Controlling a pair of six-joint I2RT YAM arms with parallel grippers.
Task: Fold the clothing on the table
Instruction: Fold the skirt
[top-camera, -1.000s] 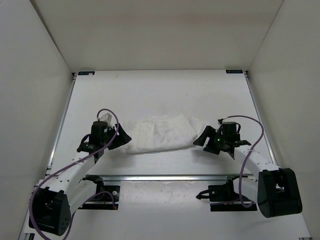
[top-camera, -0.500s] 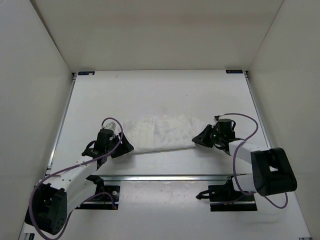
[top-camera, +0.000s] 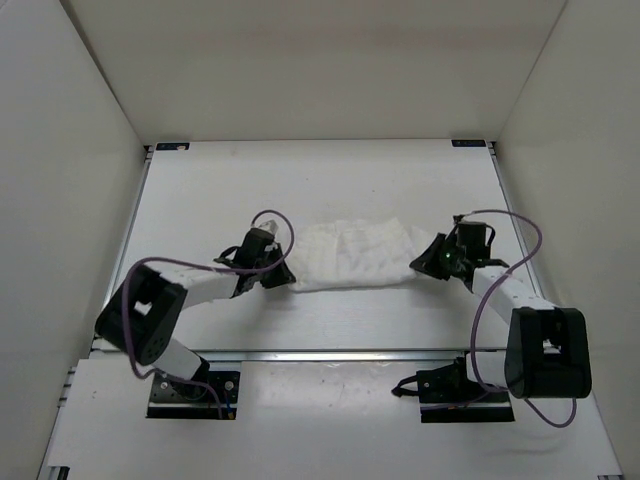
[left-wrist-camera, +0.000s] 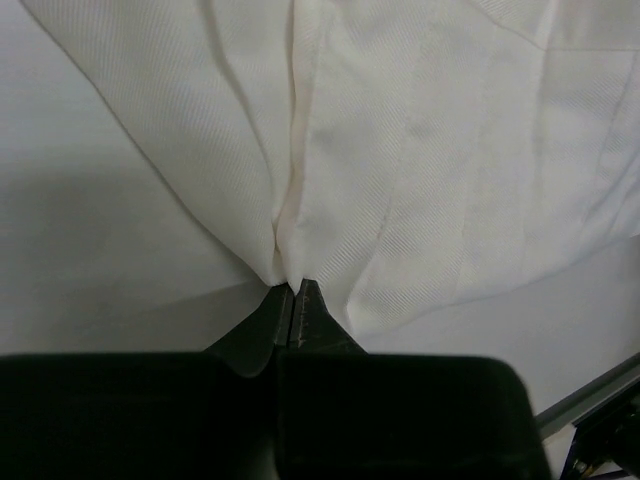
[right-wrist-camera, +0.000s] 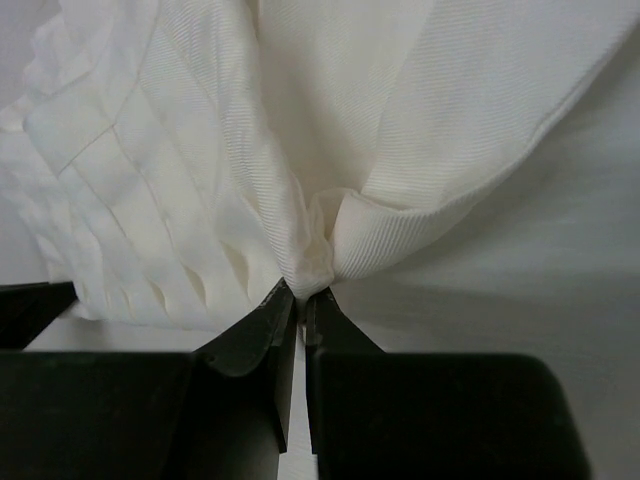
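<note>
White clothing (top-camera: 350, 255): laid in a crumpled band across the middle of the tabletop (top-camera: 300, 180), its long side running left to right, and gripped at both ends.
Fabric: thin and soft, with a fine ribbed weave. Pleat-like crease lines are seen in rows on the part by the right hand (top-camera: 418, 267), and a long fold runs up from the left hand (top-camera: 287, 281).
Left hand: closed on the left end of the clothing. In the left wrist view the two dark fingertips are pressed together, with a pinch of fabric gathered between them, low over the tabletop.
Right hand: closed on the right end of the clothing. In the right wrist view a rolled hem edge is bunched and nipped at the fingertips.
Pinched ends: whether they are raised off the surface cannot be told.
Left arm (top-camera: 200, 282): stretched low from the near left toward the centre, with a purple cable (top-camera: 272, 217) looped over its wrist.
Right arm (top-camera: 500, 290): reached forward from the near right and bent inward toward the clothing, with a second purple cable (top-camera: 520, 225) arched above it.
Tabletop: white and flat, edged with metal rails (top-camera: 330, 352), with black brackets (top-camera: 170, 146) at the far corners.
Surroundings: white walls (top-camera: 300, 70) are seen at the left, right and far sides.
</note>
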